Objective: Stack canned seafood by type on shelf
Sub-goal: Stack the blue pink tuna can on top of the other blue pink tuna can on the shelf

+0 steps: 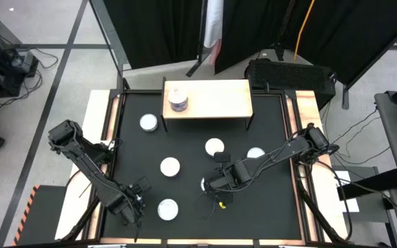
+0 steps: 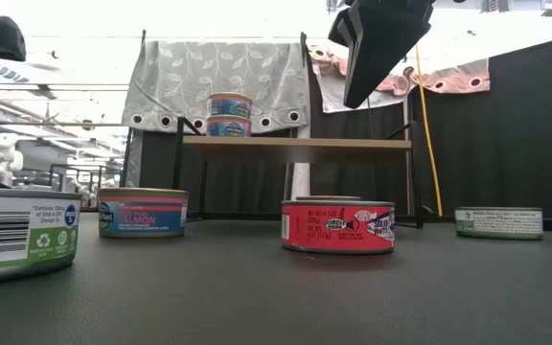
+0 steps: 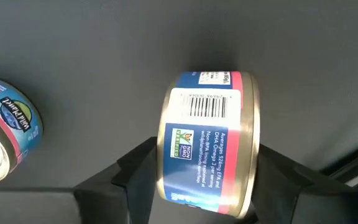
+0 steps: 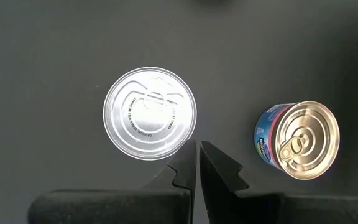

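Left pincer [image 3: 207,177] grips a blue tin [image 3: 207,146]; shelf [image 1: 216,103] holds two stacked tins [image 1: 178,100].

I was running the rig in what looked like a lab or test bay: a black-topped table [image 1: 198,207] ringed by dark curtains [image 1: 157,27], loose cables [image 1: 353,138] trailing over a grey floor [image 1: 60,69], hazard tape [image 1: 29,203] by the frame, and equipment racks [image 2: 75,177] under bright ceiling lights behind.

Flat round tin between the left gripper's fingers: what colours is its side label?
Blue with a pink-red band; left wrist view shows it best.
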You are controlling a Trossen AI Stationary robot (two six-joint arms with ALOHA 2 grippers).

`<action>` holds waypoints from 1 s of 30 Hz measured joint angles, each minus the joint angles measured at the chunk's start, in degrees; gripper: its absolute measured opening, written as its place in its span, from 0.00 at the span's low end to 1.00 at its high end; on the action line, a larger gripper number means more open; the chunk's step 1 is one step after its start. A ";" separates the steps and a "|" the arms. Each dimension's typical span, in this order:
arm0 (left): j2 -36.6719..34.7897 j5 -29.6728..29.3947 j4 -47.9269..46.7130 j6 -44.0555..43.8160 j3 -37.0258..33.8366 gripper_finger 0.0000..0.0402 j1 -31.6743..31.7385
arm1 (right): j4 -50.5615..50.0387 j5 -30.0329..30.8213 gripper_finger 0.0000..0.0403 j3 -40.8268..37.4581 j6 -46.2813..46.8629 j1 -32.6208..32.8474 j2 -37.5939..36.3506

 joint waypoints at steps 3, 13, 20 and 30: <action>0.00 0.01 0.04 -1.46 -0.02 0.52 0.01 | -0.02 -0.02 0.03 0.00 0.00 0.00 0.00; -0.46 -4.96 -2.20 -16.30 3.39 0.51 1.71 | -0.04 -0.02 0.03 0.00 -0.53 0.00 0.00; -8.51 -9.37 -3.03 -26.33 10.13 0.51 3.88 | -0.72 -0.17 0.03 0.00 -6.21 0.02 -1.26; -25.46 -28.15 8.20 -24.85 24.39 0.51 12.82 | 2.68 -0.10 0.03 0.00 -12.37 2.32 -2.57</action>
